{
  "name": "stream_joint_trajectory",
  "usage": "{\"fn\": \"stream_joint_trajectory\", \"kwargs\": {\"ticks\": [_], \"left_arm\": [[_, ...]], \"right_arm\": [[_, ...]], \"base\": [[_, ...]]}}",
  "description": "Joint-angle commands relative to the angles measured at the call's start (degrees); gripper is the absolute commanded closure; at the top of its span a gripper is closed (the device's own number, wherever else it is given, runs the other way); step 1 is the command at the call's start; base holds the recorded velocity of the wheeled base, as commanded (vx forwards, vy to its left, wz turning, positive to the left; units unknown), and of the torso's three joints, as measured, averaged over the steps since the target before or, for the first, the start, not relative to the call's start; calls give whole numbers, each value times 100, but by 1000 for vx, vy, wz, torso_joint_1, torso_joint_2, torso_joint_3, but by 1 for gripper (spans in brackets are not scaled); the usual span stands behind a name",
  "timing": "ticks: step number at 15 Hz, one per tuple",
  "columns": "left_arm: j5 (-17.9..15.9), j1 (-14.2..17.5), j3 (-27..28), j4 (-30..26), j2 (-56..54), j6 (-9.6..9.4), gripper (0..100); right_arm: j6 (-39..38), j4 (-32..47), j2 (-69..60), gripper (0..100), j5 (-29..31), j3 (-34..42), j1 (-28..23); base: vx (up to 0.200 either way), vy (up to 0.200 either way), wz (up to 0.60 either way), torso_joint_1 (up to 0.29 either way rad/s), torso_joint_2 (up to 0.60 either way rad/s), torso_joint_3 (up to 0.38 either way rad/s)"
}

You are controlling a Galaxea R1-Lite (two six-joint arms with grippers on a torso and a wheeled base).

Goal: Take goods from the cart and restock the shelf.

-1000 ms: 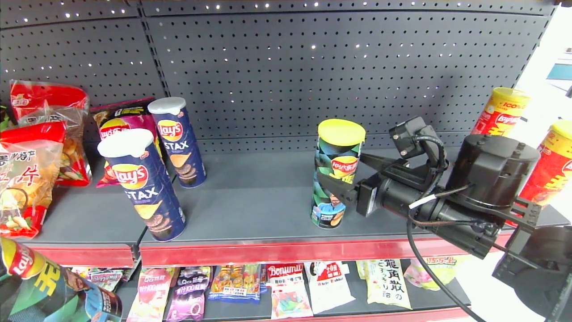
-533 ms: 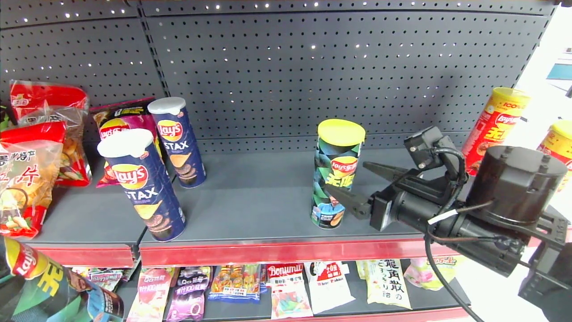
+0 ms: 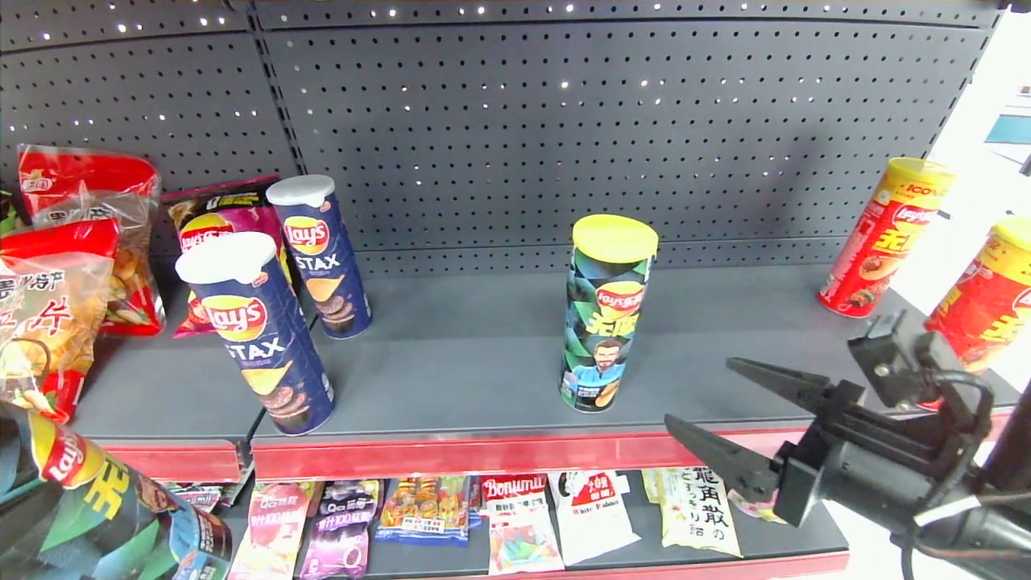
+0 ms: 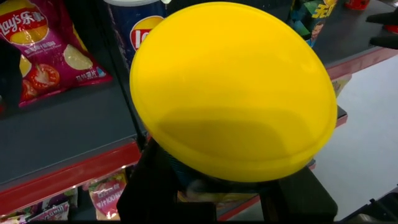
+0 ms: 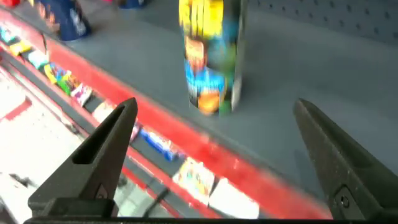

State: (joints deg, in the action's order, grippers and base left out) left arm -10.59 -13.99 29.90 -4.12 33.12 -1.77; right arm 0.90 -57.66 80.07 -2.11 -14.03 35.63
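Observation:
A green chips can (image 3: 608, 314) with a yellow lid stands upright on the grey shelf (image 3: 467, 362), right of the middle. My right gripper (image 3: 699, 392) hangs open in front of the shelf's red edge, to the right of that can and apart from it. In the right wrist view the can (image 5: 211, 56) stands beyond the spread fingers of the right gripper (image 5: 216, 104). My left gripper (image 4: 224, 193) is shut on a second green can, whose yellow lid (image 4: 233, 90) faces the camera. That second can (image 3: 97, 515) lies tilted at the lower left, below the shelf.
Two blue cans (image 3: 258, 330) (image 3: 320, 254) stand on the shelf's left, with snack bags (image 3: 72, 242) beside them. Two red cans (image 3: 882, 238) (image 3: 987, 298) stand at the far right. Open shelf lies between the blue cans and the green can. Small packets (image 3: 523, 515) fill the lower shelf.
My right gripper has drawn back from the green can, down and to the right, off the shelf. The can stays standing. The left-held can has shifted slightly.

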Motion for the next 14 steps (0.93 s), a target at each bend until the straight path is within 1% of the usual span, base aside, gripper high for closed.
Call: {"fn": "stream_joint_trajectory", "kwargs": {"ticks": [1, 3, 5, 6, 7, 8, 9, 10, 11, 12, 13, 14], "left_arm": [[5, 2, -2, -1, 36, 1, 100], [-4, 2, -11, -1, 28, 1, 100], [-39, 2, -20, -1, 45, 1, 100], [-180, 2, -28, -1, 80, 1, 100], [-329, 2, -28, -1, 89, 1, 100], [-391, 2, -28, -1, 107, 1, 100], [-408, 2, -28, -1, 142, 1, 100], [-408, 2, -37, -1, 159, 1, 100], [-408, 2, -72, -1, 159, 1, 100], [-417, 2, -108, -1, 142, 1, 100], [-417, 2, -116, -1, 124, 1, 100], [-426, 2, -116, -1, 116, 1, 100]], "right_arm": [[86, 44, -773, 0, 0, 322, -399], [130, 62, -1204, 0, 18, 428, -1058], [130, 168, -1881, 0, 18, 788, -1445], [130, 493, -2347, 0, 35, 867, -1559], [130, 1222, -2979, 0, 44, 805, -1735], [130, 2163, -3612, 0, 44, 595, -1937], [130, 3455, -4359, 0, 44, 199, -2131], [121, 5116, -5168, 0, 53, -320, -2306], [121, 6399, -5810, 0, 61, -680, -2456], [112, 7287, -6363, 0, 88, -873, -2605], [112, 7779, -6732, 0, 176, -935, -2755], [103, 8113, -7110, 0, 343, -961, -2992]], "base": [[0, 0, 0, 0, 0, 0], [0, 0, 0, 0, 0, 0], [0, 0, 0, 0, 0, 0], [0, 0, 0, 0, 0, 0], [0, 0, 0, 0, 0, 0], [0, 0, 0, 0, 0, 0], [0, 0, 0, 0, 0, 0], [0, 0, 0, 0, 0, 0], [0, 0, 0, 0, 0, 0], [0, 0, 0, 0, 0, 0], [0, 0, 0, 0, 0, 0], [0, 0, 0, 0, 0, 0]]}}
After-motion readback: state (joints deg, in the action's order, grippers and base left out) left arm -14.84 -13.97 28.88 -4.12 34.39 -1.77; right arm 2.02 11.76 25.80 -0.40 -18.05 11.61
